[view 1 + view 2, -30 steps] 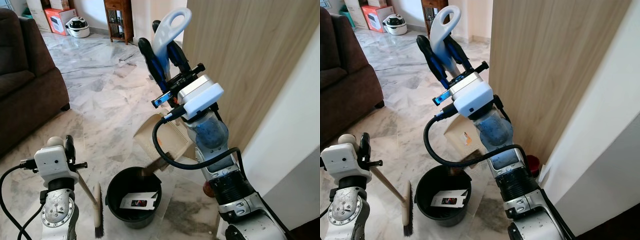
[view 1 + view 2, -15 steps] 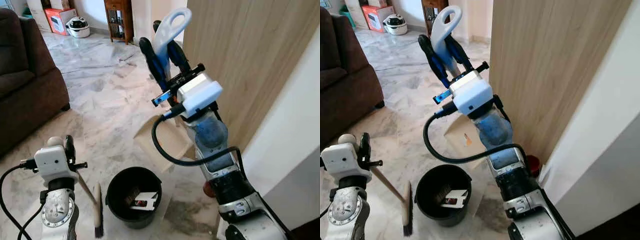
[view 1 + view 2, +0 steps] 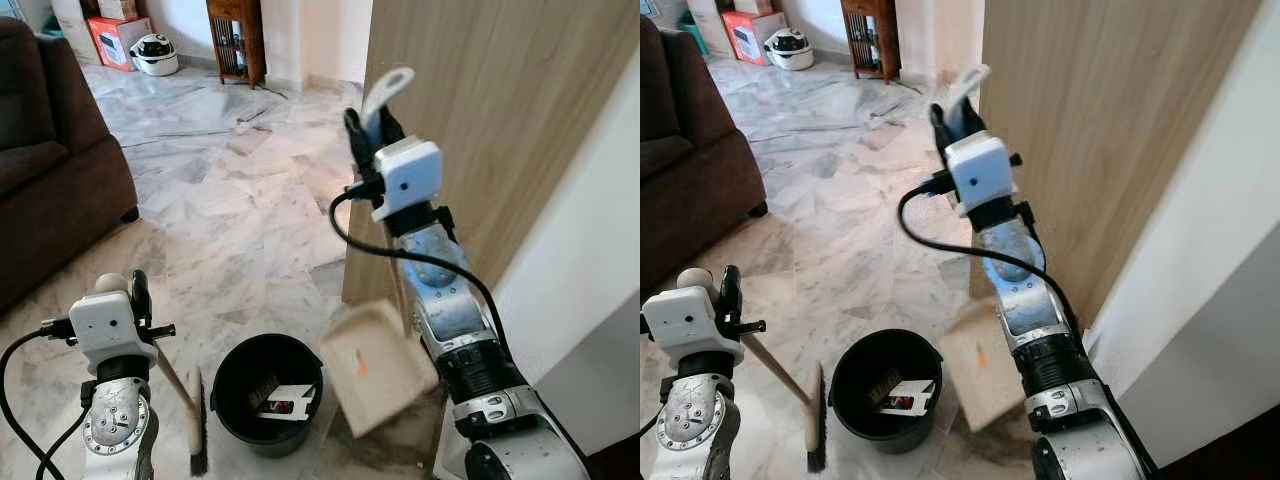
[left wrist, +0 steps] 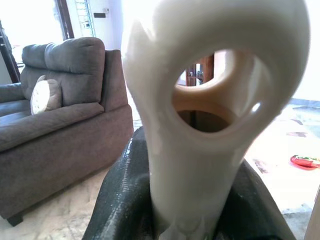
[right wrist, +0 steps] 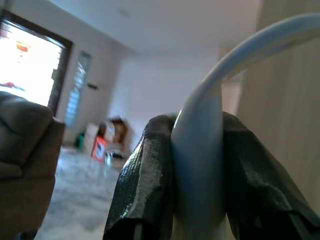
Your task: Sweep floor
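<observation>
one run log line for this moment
right gripper: shut on cream plastic dustpan handle, pan beside black round bin | left gripper: shut on cream broom handle | bin: paper scraps inside

The two eye views look forward and down from the head onto the marble floor (image 3: 220,190), sharing the black bucket (image 3: 268,390), the sofa (image 3: 50,170) and the wood panel (image 3: 1090,120), slightly offset sideways. Each wrist view looks along its fingers, very close to a pale looped handle (image 4: 210,100), with the sofa beyond.
</observation>
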Tool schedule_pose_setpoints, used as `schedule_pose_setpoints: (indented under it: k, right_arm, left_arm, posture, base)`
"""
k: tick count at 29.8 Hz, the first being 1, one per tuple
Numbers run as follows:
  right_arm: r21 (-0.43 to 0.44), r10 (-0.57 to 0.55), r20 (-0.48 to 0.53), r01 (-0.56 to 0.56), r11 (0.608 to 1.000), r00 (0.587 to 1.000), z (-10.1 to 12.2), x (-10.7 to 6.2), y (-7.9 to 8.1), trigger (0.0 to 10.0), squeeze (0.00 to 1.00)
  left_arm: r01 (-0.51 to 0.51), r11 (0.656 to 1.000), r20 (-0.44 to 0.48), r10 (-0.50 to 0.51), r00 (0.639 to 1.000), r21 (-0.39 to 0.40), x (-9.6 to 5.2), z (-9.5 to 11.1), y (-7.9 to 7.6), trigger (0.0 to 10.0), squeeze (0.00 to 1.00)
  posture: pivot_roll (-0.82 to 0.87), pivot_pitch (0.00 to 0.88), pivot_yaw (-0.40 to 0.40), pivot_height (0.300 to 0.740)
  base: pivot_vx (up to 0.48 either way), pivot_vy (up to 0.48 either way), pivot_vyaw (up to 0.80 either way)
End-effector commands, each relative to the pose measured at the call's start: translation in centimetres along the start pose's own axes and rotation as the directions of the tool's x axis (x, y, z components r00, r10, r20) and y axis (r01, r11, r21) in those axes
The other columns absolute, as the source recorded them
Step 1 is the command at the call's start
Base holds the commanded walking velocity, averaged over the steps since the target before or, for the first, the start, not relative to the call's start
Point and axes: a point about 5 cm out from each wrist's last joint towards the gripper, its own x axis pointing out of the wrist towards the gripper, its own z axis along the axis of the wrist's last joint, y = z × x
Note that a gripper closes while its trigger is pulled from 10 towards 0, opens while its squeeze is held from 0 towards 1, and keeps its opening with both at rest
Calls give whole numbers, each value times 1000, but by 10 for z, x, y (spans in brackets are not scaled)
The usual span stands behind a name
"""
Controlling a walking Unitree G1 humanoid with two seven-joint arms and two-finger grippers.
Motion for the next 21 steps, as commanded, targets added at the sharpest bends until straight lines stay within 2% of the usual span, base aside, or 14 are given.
schedule_pose_setpoints:
  k: [1,3,11,13,21]
  right_arm:
    - [95,-66,-6,66,993,998,1,1,-5,10000,0]
    - [166,-130,-52,137,977,990,-4,0,-13,10000,0]
    - [214,-193,-139,220,952,971,-14,-3,-20,10000,0]
    - [247,-225,-149,257,934,963,-14,-4,-23,10000,0]
    - [244,-234,-155,267,932,960,-13,-3,-26,10000,0]
  left_arm:
    - [1,1000,51,-1,999,-14,4,11,-1,10000,0]
    - [2,1000,56,-1,998,-16,6,11,-2,10000,0]
    - [-1,1000,62,2,998,-19,7,13,-2,10000,0]
    - [-6,1000,68,8,998,-19,8,14,-1,10000,0]
    - [-8,1000,73,9,997,-22,9,15,-3,10000,0]
  posture:
    - [127,15,29,740]
    - [124,13,28,740]
    - [124,12,26,740]
    - [124,12,24,740]
    - [121,13,20,740]
  base:
    - [0,0,0]
    - [0,0,0]
    - [0,0,0]
    - [0,0,0]
    - [0,0,0]
